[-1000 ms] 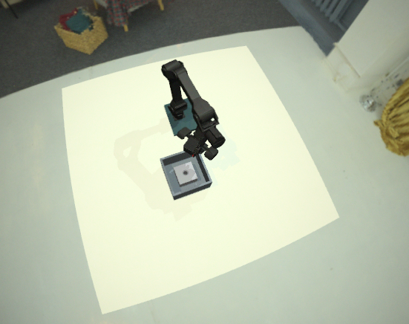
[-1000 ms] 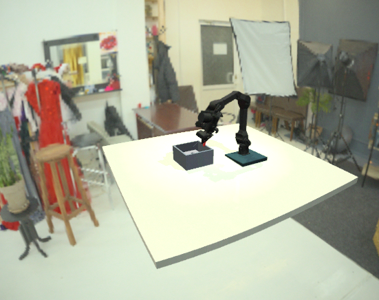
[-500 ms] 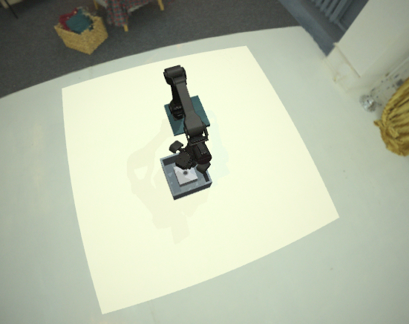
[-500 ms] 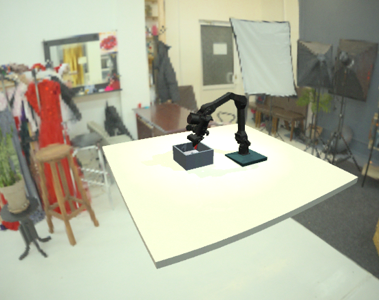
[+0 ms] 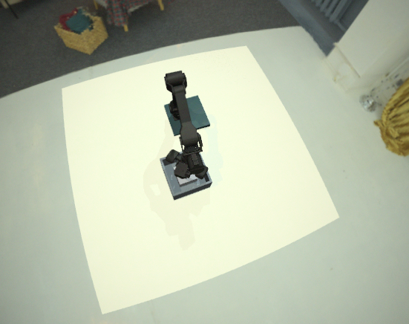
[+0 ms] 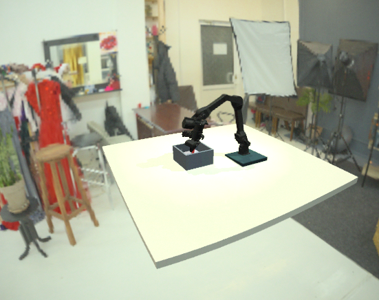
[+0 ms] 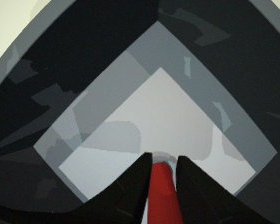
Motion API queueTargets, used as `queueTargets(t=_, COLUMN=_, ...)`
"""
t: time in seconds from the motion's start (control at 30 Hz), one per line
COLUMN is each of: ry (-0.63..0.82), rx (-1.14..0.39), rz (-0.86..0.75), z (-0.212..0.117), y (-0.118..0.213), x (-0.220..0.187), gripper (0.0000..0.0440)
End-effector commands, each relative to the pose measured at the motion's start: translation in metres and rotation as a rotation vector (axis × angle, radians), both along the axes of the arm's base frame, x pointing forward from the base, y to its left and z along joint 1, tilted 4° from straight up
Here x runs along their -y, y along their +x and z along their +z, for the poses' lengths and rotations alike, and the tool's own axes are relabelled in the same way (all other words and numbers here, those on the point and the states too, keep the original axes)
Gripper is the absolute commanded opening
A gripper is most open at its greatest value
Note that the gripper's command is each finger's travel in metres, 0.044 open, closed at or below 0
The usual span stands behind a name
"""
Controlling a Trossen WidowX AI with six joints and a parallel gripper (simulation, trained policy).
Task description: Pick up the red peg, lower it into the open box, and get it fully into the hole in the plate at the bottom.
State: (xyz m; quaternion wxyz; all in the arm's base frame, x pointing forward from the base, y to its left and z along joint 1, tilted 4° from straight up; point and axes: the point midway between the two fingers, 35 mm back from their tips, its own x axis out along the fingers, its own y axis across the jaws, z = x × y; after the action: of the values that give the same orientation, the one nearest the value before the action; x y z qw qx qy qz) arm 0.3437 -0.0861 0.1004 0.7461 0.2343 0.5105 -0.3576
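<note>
Clenched on the red peg [image 6: 192, 151] [image 7: 163, 195], the end effector [image 6: 192, 147] [image 7: 164, 161] apparently hides most of the hole [image 7: 163, 157].

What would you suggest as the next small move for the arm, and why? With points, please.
I would probably ease the claw [image 6: 192, 147] [image 7: 164, 161] gently downward, checking alignment: the red peg [image 6: 192, 151] [image 7: 164, 192] is between its fingers, its tip appearing over the hole's rim [image 7: 161, 156] in the wrist view.

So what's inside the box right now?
In the box: the plate on the floor, and the red peg, its tip over the hole's rim. The peg covers most of the hole, so whether it has entered can't be seen.
</note>
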Motion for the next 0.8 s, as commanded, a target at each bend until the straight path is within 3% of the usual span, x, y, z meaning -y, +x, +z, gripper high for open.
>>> queueTargets(t=0.0, ry=0.020, rx=-0.029, rz=0.022, z=-0.011, y=0.000, x=0.001, gripper=0.0128)
queueTargets(t=0.07, ry=0.027, rx=-0.038, rz=0.033, z=-0.012, y=0.001, x=0.003, gripper=0.0154)
queueTargets(t=0.77, ry=0.102, rx=-0.072, rz=0.089, z=0.032, y=0.046, x=0.007, gripper=0.0190)
